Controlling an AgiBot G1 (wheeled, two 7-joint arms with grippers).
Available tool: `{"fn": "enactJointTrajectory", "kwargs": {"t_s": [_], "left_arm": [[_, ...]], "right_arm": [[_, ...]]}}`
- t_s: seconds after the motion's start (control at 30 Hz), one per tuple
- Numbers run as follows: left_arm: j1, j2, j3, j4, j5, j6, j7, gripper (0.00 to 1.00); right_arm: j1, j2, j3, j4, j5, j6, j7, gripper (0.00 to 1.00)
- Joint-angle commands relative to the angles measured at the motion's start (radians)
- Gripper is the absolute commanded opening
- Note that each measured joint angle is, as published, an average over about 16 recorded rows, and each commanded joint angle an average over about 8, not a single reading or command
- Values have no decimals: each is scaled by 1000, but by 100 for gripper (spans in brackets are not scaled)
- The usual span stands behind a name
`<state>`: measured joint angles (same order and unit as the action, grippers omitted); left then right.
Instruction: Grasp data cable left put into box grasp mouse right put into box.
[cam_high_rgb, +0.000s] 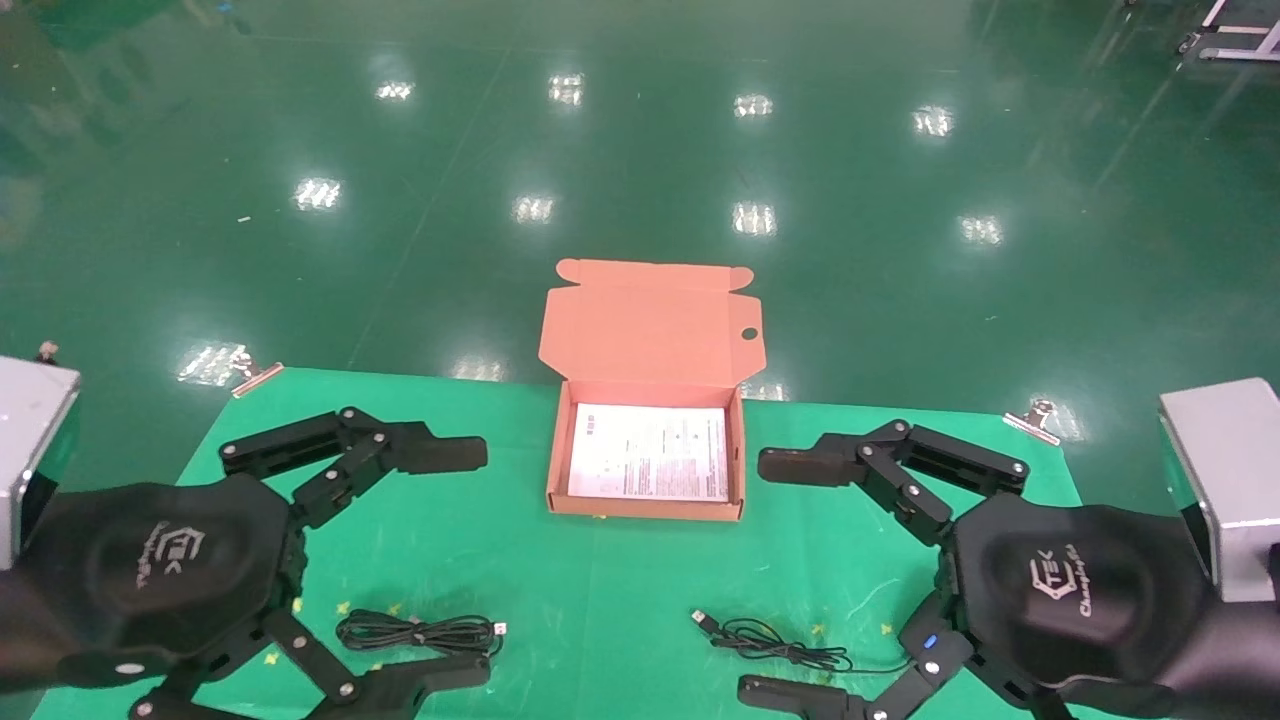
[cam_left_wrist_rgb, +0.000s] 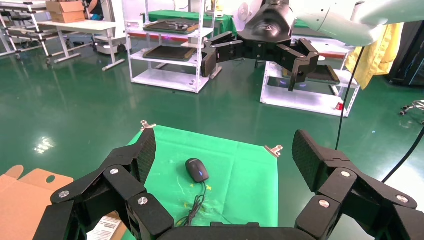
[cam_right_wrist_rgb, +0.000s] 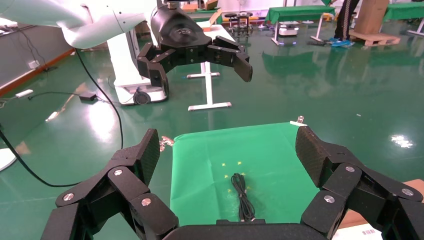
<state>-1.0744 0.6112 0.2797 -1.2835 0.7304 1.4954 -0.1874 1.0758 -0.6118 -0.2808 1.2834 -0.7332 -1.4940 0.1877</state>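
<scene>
The orange-brown box (cam_high_rgb: 645, 506) stands open at the table's middle, its lid (cam_high_rgb: 650, 320) tipped back and a white printed sheet inside. The data cable (cam_high_rgb: 420, 632), a black looped bundle, lies front left; it also shows in the right wrist view (cam_right_wrist_rgb: 241, 197). My left gripper (cam_high_rgb: 455, 563) hovers open and empty just left of it. The black mouse (cam_left_wrist_rgb: 197, 170) lies front right with a blue light on top. In the head view it is mostly hidden under my right gripper (cam_high_rgb: 778, 578), which is open and empty. Its cord (cam_high_rgb: 770, 645) trails left.
A green cloth (cam_high_rgb: 600, 600) covers the table, held by metal clips (cam_high_rgb: 1035, 418) at the far corners. Grey metal parts of my arms show at the left edge (cam_high_rgb: 30, 440) and the right edge (cam_high_rgb: 1220, 470). Beyond the table is green floor.
</scene>
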Motion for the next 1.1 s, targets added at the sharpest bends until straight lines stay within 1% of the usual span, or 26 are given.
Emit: {"fn": "enactJointTrajectory", "kwargs": {"t_s": [0.03, 0.47, 0.63, 0.8, 0.93, 1.1], "left_arm": [[0, 0, 0, 0, 0, 0, 0, 100], [-1, -1, 2, -2, 4, 2, 0, 100], [-20, -8, 28, -14, 57, 15, -10, 100], [-74, -6, 84, -22, 160, 36, -49, 100], [-130, 13, 138, -12, 247, 54, -86, 100], [-219, 50, 221, -5, 377, 72, -121, 100]], "right_arm": [[0, 0, 0, 0, 0, 0, 0, 100], [0, 1, 0, 0, -1, 0, 0, 100], [7, 11, -7, 8, -37, 1, -13, 100], [46, 24, -38, 40, -156, 0, -48, 100], [109, 18, -84, 63, -304, -14, -106, 100], [198, -14, -160, 74, -504, -32, -205, 100]]}}
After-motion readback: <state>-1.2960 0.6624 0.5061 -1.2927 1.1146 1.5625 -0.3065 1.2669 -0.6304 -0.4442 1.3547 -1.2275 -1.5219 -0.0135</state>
